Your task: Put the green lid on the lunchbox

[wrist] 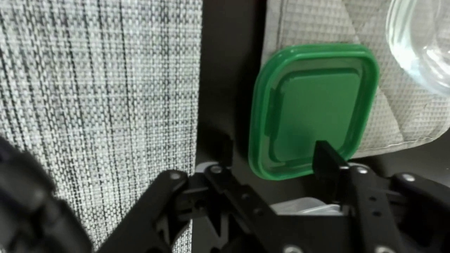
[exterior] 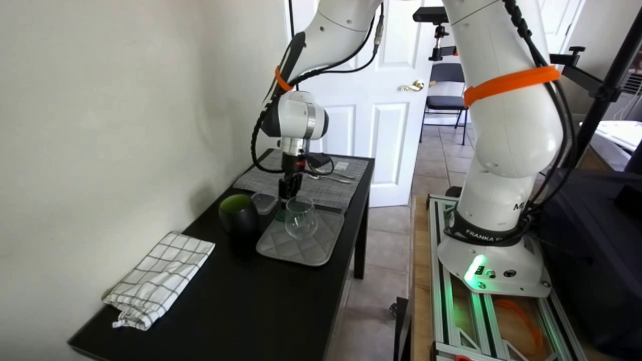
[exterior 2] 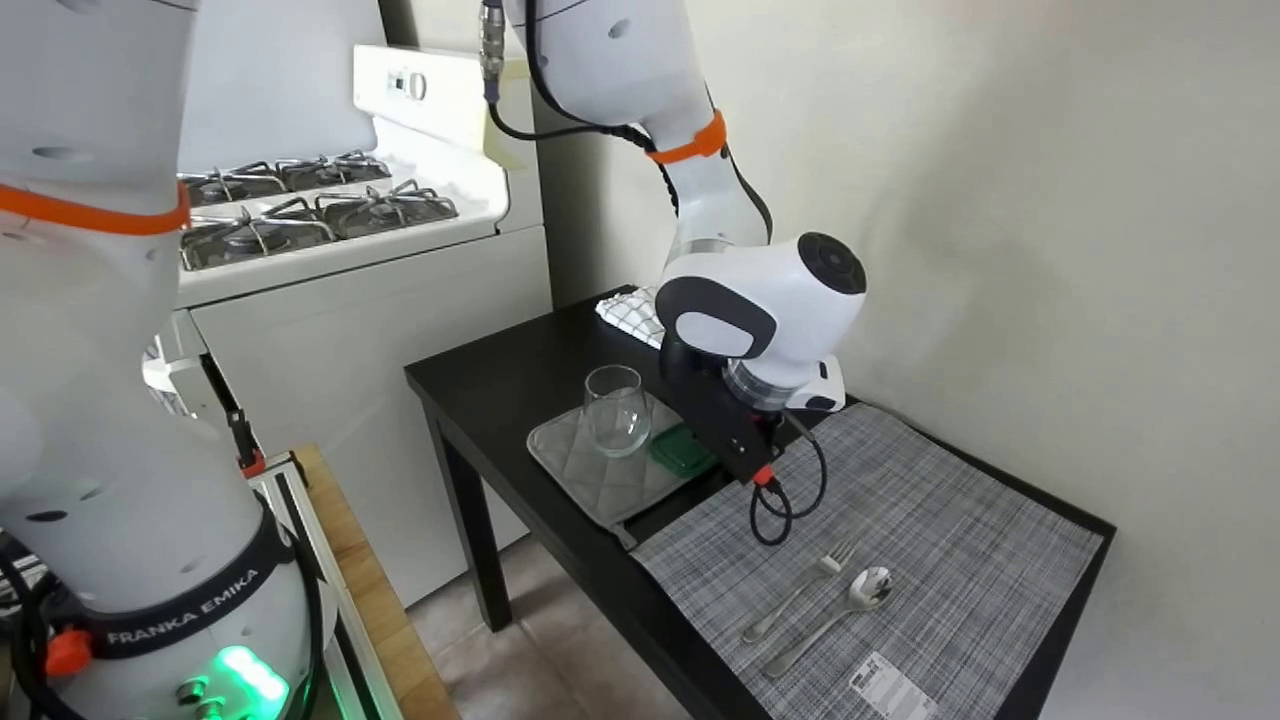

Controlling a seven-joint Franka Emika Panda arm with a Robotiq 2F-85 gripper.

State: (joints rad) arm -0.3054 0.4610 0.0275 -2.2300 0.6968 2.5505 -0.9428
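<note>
Claw (wrist: 274, 154): wide; in the wrist view we see its fingers (wrist: 327, 158) well apart, one crossing in front of the lid (wrist: 316, 109); whether they touch we cannot tell.
Lid: green, between 1 and 2 o'clock from the claw in the wrist view; we find it lying on the grey potholder (exterior 2: 608, 487) and reaching past the potholder's edges.
Box (exterior: 265, 202): clear, on the black tabletop (exterior: 261, 306), near the lid but apart from it, at 5 o'clock from the claw in the wrist view, where the claw partly hides it.
Glass (exterior 2: 617, 412): upright on the potholder, just beside the lid, at 2 o'clock from it in the wrist view.
Mat (exterior 2: 950, 560): at 9 o'clock from the lid in the wrist view, a strip of tabletop between mat and potholder.
Cup (exterior: 239, 218): dark outside, green inside, at 8 o'clock from the box in an exterior view.
Fork (exterior 2: 795, 594) and spoon (exterior 2: 830, 626): side by side on the mat, at 4 o'clock from the potholder in an exterior view.
Cloth (exterior: 160, 281): checkered, at 8 o'clock from the cup in an exterior view.
</note>
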